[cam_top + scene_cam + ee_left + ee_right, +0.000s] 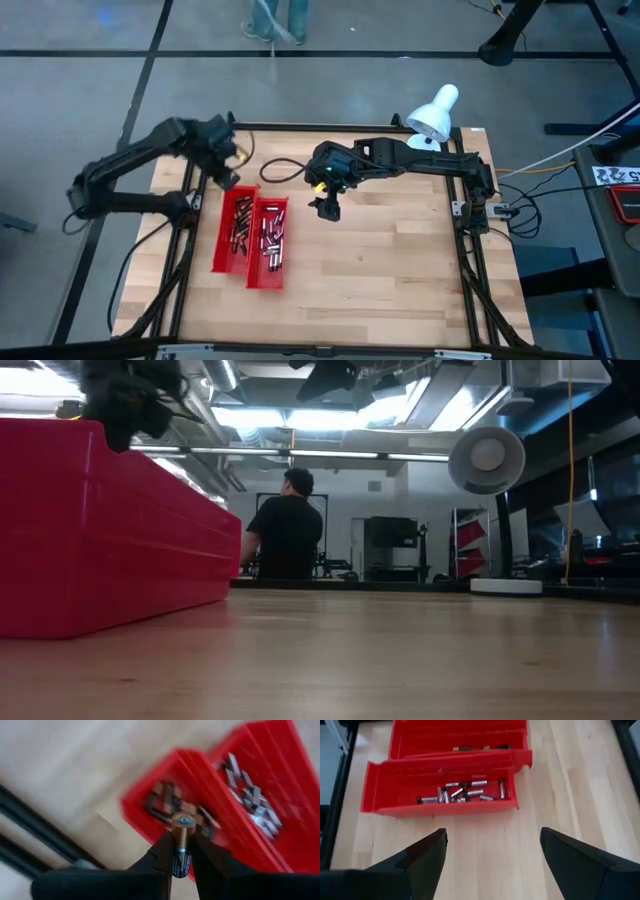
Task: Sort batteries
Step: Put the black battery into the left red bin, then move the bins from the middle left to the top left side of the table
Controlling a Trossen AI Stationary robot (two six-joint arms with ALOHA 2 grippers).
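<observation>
Two red trays, both holding batteries, and one more battery pinched in the left gripper.

High view: the left tray (pixel 232 232) and right tray (pixel 269 243) lie side by side touching, each with batteries (pixel 272 237) in it, so by my judgement the sorting is well on but unfinished; none lie loose on the table (pixel 400 260); the left gripper (pixel 226 180) sits by the trays' far end, the right gripper (pixel 327 206) just beside them. Low view: a tray wall fills the left; a person stands in the room behind. Left wrist view: its jaws are narrow, clamping a copper-topped battery (pixel 182 842) above the trays; its label is unreadable. Right wrist view: jaws wide, nothing between them, facing the silvery batteries; no writing legible.
</observation>
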